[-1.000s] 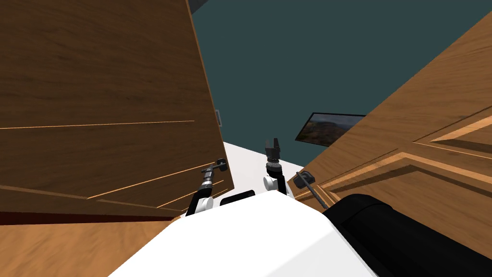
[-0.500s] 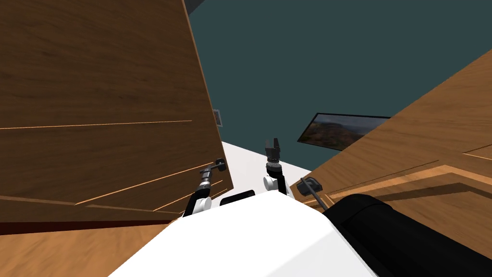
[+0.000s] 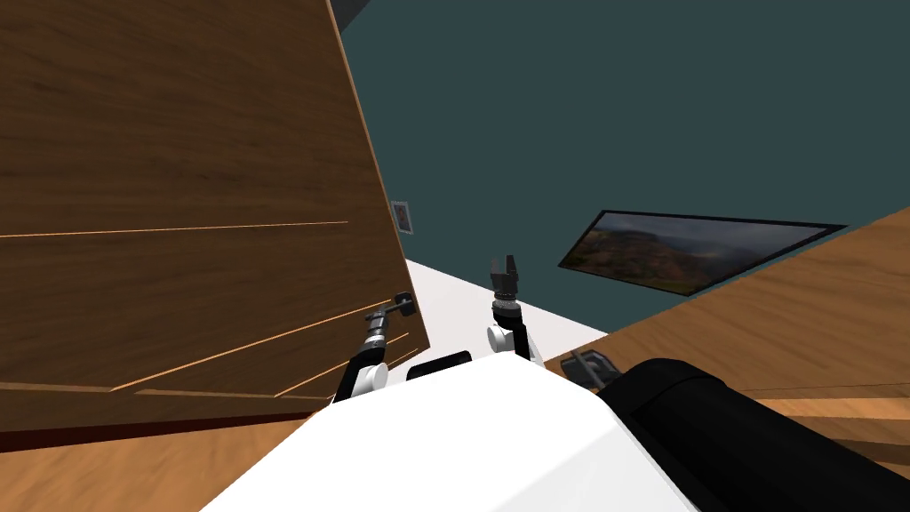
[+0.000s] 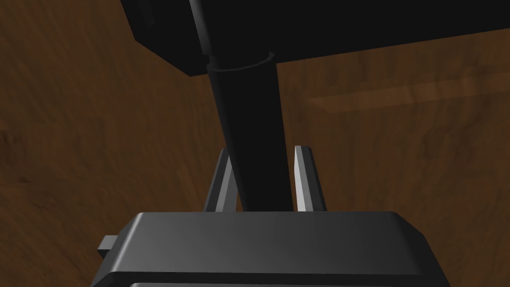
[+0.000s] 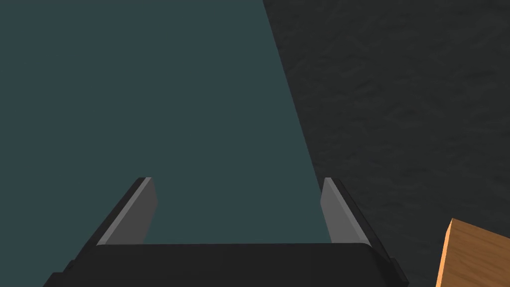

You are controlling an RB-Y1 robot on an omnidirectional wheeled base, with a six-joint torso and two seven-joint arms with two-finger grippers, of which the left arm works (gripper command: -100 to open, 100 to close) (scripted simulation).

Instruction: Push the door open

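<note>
A brown wooden door [image 3: 178, 178] fills the left of the head view. My left gripper [image 3: 402, 308] is at its free edge, shut on the black lever handle [image 4: 256, 139]. In the left wrist view the bar runs between my fingers [image 4: 306, 179], with brown door wood [image 4: 398, 149] behind. A second panelled wooden door leaf [image 3: 782, 311] lies low at the right, with its own dark lever handle [image 3: 586, 364]. My right gripper [image 3: 504, 267] is raised in the gap between the two, open and holding nothing [image 5: 236, 199].
Beyond the gap are a dark teal wall [image 3: 578, 107] with a framed landscape picture [image 3: 693, 249], a small wall plate [image 3: 402, 216] and a pale floor [image 3: 462, 298]. A light wooden corner [image 5: 473, 254] sits close beside my right gripper.
The right door leaf has swung away and dropped low right, uncovering more teal wall and the whole picture. The left door's edge has shifted slightly left. Both grippers look unchanged.
</note>
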